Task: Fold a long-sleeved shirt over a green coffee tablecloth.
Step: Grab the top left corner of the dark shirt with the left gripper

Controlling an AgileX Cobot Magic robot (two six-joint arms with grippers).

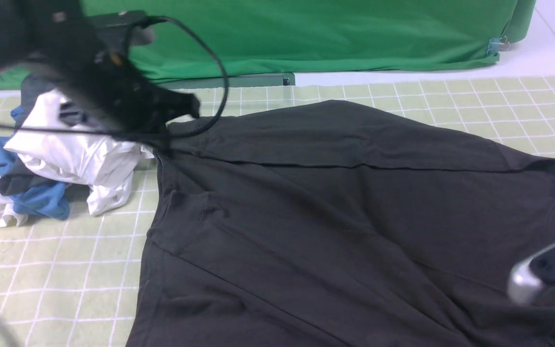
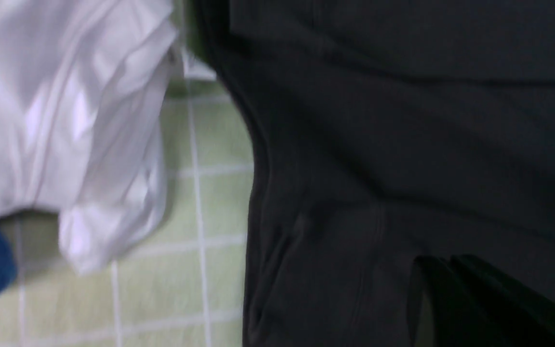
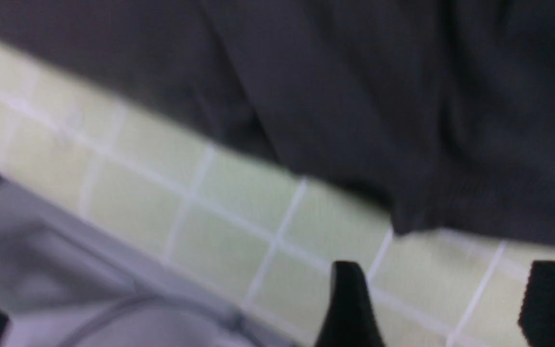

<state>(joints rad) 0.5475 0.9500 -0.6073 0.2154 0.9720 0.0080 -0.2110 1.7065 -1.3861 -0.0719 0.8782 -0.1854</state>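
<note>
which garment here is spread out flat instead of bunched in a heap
The black long-sleeved shirt, laid wide across the gridded tablecloth; the white garment and blue garment sit crumpled in a pile beside it.

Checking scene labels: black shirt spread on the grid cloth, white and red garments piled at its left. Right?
Not red: a white garment and a blue garment lie piled at the left of the black shirt, spread on the grid cloth. Front view shows it.

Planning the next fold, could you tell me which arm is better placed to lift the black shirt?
Left. The left gripper is shut at a far corner of the long-sleeved shirt, held above it, empty; the right gripper hangs open over the green coffee tablecloth, empty.
</note>
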